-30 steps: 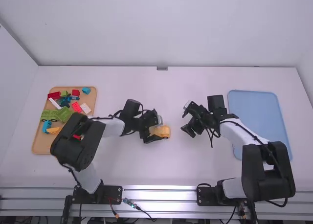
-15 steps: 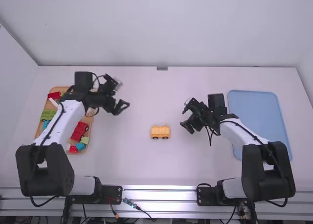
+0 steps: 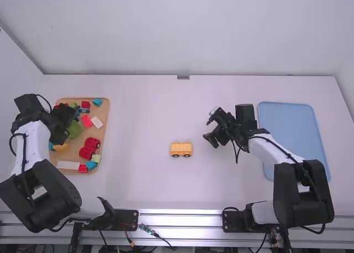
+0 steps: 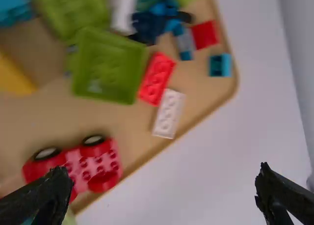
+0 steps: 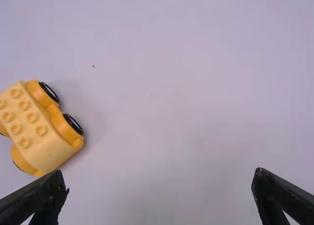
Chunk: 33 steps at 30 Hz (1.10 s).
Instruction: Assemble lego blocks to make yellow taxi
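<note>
Clock: read on the high view, 12 pointing away from the arm bases.
Yellow wheeled base: mid-table (image 3: 181, 149), upright on its wheels, studs up, nothing stacked on it; from the parts tray (image 3: 102, 128) it lies toward 3 o'clock, well apart.
Left gripper: over the tray's 10 o'clock side; fingers wide apart (image 4: 162, 169), nothing between them.
Right gripper: just off the base toward 2 o'clock, not touching; fingers spread (image 5: 159, 173), empty.
Yellow piece: in the tray, toward 7 to 8 o'clock of its middle (image 3: 62, 147); its full shape cannot be made out.
Red wheeled piece: in the tray toward 4 o'clock (image 3: 89, 148); wrong colour for a taxi, likely to be left alone.
Blue board: from the base, toward 3 o'clock, well apart (image 3: 293, 140); perhaps for the finished car.
Stage: early, by the look of it; probable step is picking the next yellow part.
Handling, base: probably light, hard plastic, not fragile; smooth sides may slip, wheels may let it roll when pushed.
Hold, base: square on opposite body walls, clear of wheels and studs, steadied while a part is pressed down.
Handling, yellow piece: likely light and rigid; best pinched on flat sides, underside free for the studs.
Risk: neighbouring green box (image 4: 108, 65) could be nudged or crowd the fingers.
</note>
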Tool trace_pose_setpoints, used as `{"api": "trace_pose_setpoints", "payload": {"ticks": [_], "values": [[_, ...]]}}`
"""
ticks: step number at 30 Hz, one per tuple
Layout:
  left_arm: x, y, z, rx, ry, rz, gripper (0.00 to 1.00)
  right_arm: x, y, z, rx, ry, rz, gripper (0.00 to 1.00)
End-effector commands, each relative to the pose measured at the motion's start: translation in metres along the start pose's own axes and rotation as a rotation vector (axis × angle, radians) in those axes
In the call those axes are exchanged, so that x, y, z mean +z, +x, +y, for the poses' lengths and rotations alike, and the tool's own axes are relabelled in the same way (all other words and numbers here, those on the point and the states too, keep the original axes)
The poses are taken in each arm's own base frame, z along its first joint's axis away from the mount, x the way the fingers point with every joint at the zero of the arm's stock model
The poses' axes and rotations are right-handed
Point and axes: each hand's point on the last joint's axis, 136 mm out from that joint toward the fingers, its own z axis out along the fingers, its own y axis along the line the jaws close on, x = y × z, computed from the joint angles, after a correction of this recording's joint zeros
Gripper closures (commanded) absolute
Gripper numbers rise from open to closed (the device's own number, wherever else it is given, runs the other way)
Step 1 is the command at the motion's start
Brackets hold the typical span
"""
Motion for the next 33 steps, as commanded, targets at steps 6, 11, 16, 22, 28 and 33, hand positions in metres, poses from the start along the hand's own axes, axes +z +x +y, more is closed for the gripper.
{"api": "trace_pose_setpoints", "payload": {"ticks": [6, 11, 16, 22, 28, 33], "values": [[0.001, -0.016, 0.055, -0.292, -0.127, -0.069, 0.01, -0.004, -0.005, 0.001, -0.008, 0.004, -0.019, 0.01], [0.001, -0.025, 0.07, -0.285, -0.232, -0.091, 0.01, -0.004, -0.007, 0.0, -0.011, 0.008, -0.024, 0.01], [0.017, -0.028, 0.075, -0.266, -0.303, -0.012, 0.01, -0.004, -0.007, 0.0, -0.011, 0.007, -0.023, 0.01], [0.049, -0.03, 0.087, -0.288, -0.384, 0.077, 0.1, -0.004, -0.005, 0.0, -0.009, 0.01, -0.017, 0.01], [0.069, -0.025, 0.1, -0.317, -0.417, 0.083, 0.22, -0.004, -0.005, -0.001, -0.009, 0.015, -0.014, 0.01], [0.07, -0.024, 0.119, -0.361, -0.492, 0.031, 0.24, -0.004, -0.004, -0.001, -0.008, 0.014, -0.012, 0.01]]}}
